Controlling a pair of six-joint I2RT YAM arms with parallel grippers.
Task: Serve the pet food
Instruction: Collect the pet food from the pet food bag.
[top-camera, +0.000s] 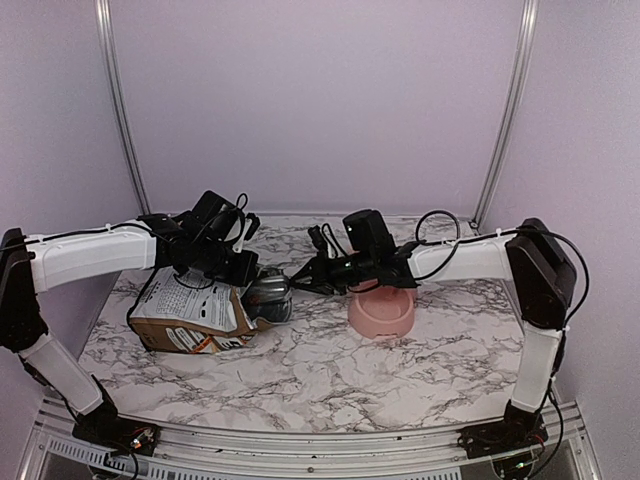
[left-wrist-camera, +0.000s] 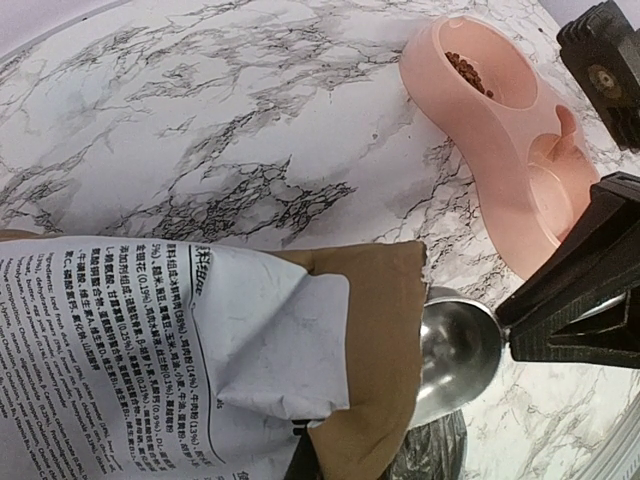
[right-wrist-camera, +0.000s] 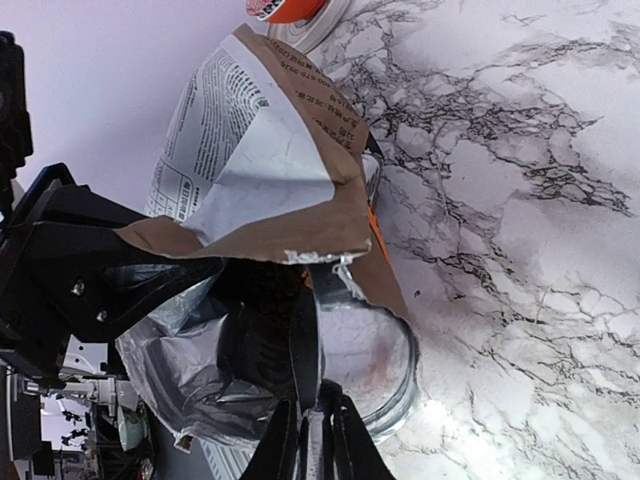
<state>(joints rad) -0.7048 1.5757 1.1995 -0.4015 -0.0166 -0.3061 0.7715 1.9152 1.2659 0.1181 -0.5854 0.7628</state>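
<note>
A brown paper bag (top-camera: 190, 320) lies on its side at the left of a white table (top-camera: 330, 380) with black marble veining. Its mouth faces right and shows a crinkled silver foil lining. A white panel on the bag carries dense black print in Chinese characters and small Latin letters, too fine to read.

The left gripper (top-camera: 245, 272) has its jaws pressed together on the bag's torn upper edge. A round, shiny metal scoop (right-wrist-camera: 375, 365) sits in the bag's mouth. The right gripper (right-wrist-camera: 312, 425) pinches the scoop's dark handle between its narrowly parted jaws. I cannot tell whether the scoop holds anything.

Just right of the bag stands a smooth pink plastic bowl (left-wrist-camera: 500, 170) with rounded edges and two hollows. A small heap of pet food (left-wrist-camera: 465, 70), dark brown pellets, lies in the hollow farther from the scoop.

Beyond the bag, an orange-red object (right-wrist-camera: 285, 8) rests on a small white dish (right-wrist-camera: 325, 20), mostly cut off at the picture's edge.
</note>
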